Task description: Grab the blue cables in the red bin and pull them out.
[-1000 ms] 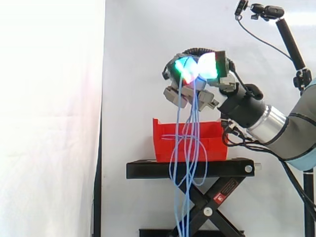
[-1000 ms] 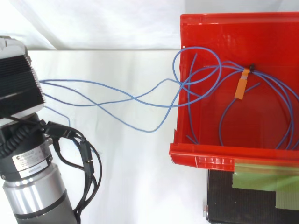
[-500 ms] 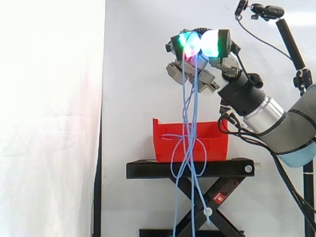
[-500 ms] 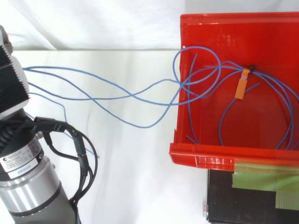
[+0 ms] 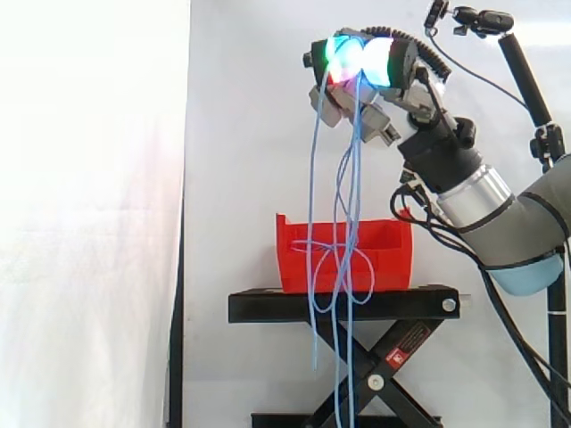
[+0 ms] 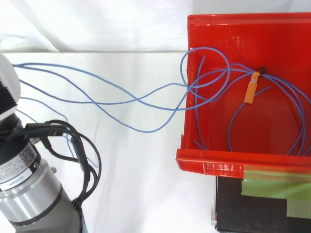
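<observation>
High above the red bin (image 5: pixel 343 254), my hand (image 5: pixel 364 73) is shut on a bunch of thin blue cables (image 5: pixel 350 178); its pads glow cyan, green and white. The strands hang from the fingers, drape over the bin's front wall and dangle below the stand. From above, the blue cables (image 6: pixel 121 99) run from the hand (image 6: pixel 8 90) at the left edge across to the bin (image 6: pixel 209 162). Their far loops lie inside it, bundled by a black tie with an orange tag (image 6: pixel 250 90).
The bin rests on a black scissor-lift stand (image 5: pixel 343 305) before a white curtain. A camera on a black pole (image 5: pixel 526 80) stands at the upper right behind my arm. A black block with green tape (image 6: pixel 265 201) lies under the bin's near edge.
My hand has risen well higher and tilted back, drawing the cables up with it. In the top view it has slid further left and the strands stretch longer.
</observation>
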`<state>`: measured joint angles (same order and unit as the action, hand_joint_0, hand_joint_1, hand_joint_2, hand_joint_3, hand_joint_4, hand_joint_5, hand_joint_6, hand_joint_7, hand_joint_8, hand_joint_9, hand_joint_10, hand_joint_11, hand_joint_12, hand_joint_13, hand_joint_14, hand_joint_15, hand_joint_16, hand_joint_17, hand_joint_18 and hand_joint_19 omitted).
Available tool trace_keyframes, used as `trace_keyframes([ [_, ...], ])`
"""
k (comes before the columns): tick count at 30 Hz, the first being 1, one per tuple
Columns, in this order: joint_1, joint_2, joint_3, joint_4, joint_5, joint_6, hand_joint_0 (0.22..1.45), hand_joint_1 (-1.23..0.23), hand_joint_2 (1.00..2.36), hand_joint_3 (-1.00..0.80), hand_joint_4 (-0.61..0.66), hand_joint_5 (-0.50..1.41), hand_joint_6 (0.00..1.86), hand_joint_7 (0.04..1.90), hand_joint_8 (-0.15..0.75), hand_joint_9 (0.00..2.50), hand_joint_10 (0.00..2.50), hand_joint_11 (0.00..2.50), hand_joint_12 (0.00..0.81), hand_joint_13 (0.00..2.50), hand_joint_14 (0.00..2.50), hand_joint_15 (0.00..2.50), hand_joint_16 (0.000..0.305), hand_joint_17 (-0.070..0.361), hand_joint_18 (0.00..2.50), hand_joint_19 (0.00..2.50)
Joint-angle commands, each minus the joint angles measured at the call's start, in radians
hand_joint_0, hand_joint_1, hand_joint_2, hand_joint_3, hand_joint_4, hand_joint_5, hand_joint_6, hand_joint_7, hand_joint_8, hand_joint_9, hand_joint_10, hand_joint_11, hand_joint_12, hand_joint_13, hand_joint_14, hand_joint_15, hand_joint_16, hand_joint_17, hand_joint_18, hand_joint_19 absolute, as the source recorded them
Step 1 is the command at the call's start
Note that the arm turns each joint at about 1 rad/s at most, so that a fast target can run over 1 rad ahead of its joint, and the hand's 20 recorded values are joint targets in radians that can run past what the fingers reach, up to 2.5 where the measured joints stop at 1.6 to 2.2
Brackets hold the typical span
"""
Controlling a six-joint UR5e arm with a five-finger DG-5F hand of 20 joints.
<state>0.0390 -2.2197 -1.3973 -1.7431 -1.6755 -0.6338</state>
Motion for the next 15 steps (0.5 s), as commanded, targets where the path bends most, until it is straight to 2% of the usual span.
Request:
trace_keyframes([
  [1, -0.002, 0.0, 0.0, 0.068, -0.001, -0.022, 0.8, -1.01, 1.0, -1.0, 0.24, 0.98, 0.28, 0.77, 0.295, 1.52, 0.0, 1.99, 0.295, 1.11, 2.5, 0.52, 0.041, 0.092, 1.12, 1.53],
  [10, -0.004, 0.0, 0.0, 0.103, -0.006, -0.033, 0.8, -1.01, 1.0, -1.0, 0.23, 0.98, 0.28, 0.77, 0.288, 1.52, 0.01, 1.98, 0.295, 1.11, 2.5, 0.52, 0.04, 0.09, 1.12, 1.55],
  [12, -0.007, 0.0, 0.0, 0.128, -0.027, -0.042, 0.8, -1.01, 1.0, -1.0, 0.23, 0.98, 0.28, 0.77, 0.298, 1.52, 0.01, 1.99, 0.295, 1.11, 2.5, 0.52, 0.041, 0.092, 1.12, 1.54],
  [14, -0.008, 0.002, 0.0, 0.162, -0.075, -0.047, 0.8, -1.01, 1.0, -1.0, 0.23, 0.98, 0.28, 0.77, 0.288, 1.52, 0.01, 1.98, 0.295, 1.11, 2.5, 0.52, 0.04, 0.09, 1.12, 1.54],
  [15, -0.011, 0.0, 0.0, 0.194, -0.141, -0.051, 0.8, -1.01, 1.0, -1.0, 0.23, 0.98, 0.28, 0.76, 0.299, 1.52, 0.01, 1.98, 0.295, 1.11, 2.5, 0.52, 0.04, 0.09, 1.12, 1.55],
])
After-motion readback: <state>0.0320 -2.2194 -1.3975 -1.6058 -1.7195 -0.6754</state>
